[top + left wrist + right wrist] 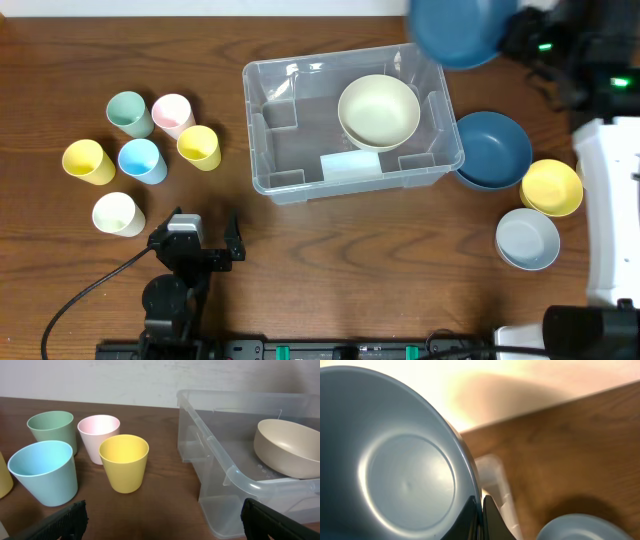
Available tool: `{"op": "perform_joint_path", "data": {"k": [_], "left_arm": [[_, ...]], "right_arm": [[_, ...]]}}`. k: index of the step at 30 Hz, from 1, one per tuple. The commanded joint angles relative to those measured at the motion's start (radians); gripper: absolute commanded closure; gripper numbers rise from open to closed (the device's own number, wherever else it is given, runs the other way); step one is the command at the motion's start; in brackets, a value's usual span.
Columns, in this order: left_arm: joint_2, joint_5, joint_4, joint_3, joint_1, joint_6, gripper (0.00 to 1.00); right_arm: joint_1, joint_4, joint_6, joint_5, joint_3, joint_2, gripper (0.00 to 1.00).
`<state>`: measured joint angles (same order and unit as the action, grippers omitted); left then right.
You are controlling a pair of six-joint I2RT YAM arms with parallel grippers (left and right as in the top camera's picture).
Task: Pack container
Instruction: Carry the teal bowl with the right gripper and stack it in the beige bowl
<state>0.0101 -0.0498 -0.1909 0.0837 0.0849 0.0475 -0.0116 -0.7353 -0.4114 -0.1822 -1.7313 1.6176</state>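
One wooden table (330,260) carries all items. The container (250,120) stands upright at the table's centre, with a pale label (350,165) on its near inner wall.

Bowls, five noted:
- A held dark blue bowl (455,30) is raised over the container's far right corner. The right gripper (481,517) is clamped on its rim, jaws pressed together with the rim between them.
- A resting dark blue bowl (495,150) sits on the table just beside the container's right end.
- A cream bowl (378,110) lies inside the container, toward its far right.
- A yellow bowl (552,187) sits against the resting dark blue bowl.
- A pale grey bowl (527,238) sits just beside the yellow bowl, on the near side.

Cups, six, upright, grouped left of the container: green cup (128,112), pink cup (172,113), yellow cup nearest the container (200,147), blue cup (141,160), second yellow cup (88,161), white cup (118,213).

The left gripper (197,240) hangs low near the table's front edge, jaws wide apart and holding nothing, apart from the cups and the container.
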Motion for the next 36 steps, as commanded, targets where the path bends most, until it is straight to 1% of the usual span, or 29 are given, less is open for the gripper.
{"op": "perform_joint_path", "data": {"k": [1,8,25,26,27,28,29,30,31,32,36], "left_arm": [[-0.006,-0.011,-0.036,-0.014,-0.006,-0.013,0.02],[-0.006,-0.011,-0.036,-0.014,-0.006,-0.013,0.02],[-0.006,-0.011,-0.036,-0.014,-0.006,-0.013,0.02],[-0.006,-0.011,-0.036,-0.014,-0.006,-0.013,0.02],[-0.006,-0.011,-0.036,-0.014,-0.006,-0.013,0.02],[-0.006,-0.011,-0.036,-0.014,-0.006,-0.013,0.02],[-0.006,-0.011,-0.036,-0.014,-0.006,-0.013,0.02],[-0.006,-0.011,-0.036,-0.014,-0.006,-0.013,0.02],[-0.006,-0.011,-0.036,-0.014,-0.006,-0.013,0.02],[-0.006,-0.011,-0.036,-0.014,-0.006,-0.013,0.02],[-0.006,-0.011,-0.036,-0.014,-0.006,-0.013,0.02]], "right_arm": [[-0.083,-0.019,0.008,0.101,0.037,0.051,0.99],[-0.163,-0.016,0.008,0.126,0.105,0.129,0.99],[-0.185,-0.013,0.009,0.129,0.133,0.301,0.99],[-0.187,-0.013,0.009,0.126,0.134,0.309,0.96],[-0.189,-0.013,0.009,0.126,0.134,0.314,0.86],[-0.191,-0.013,0.01,0.126,0.134,0.318,0.69],[-0.192,-0.013,0.023,0.121,0.134,0.32,0.49],[-0.193,-0.012,0.039,0.117,0.134,0.32,0.4],[-0.193,-0.011,0.045,0.116,0.134,0.32,0.34],[-0.193,-0.009,0.055,0.113,0.133,0.32,0.32],[-0.188,-0.01,0.062,0.096,0.125,0.316,0.31]]}}
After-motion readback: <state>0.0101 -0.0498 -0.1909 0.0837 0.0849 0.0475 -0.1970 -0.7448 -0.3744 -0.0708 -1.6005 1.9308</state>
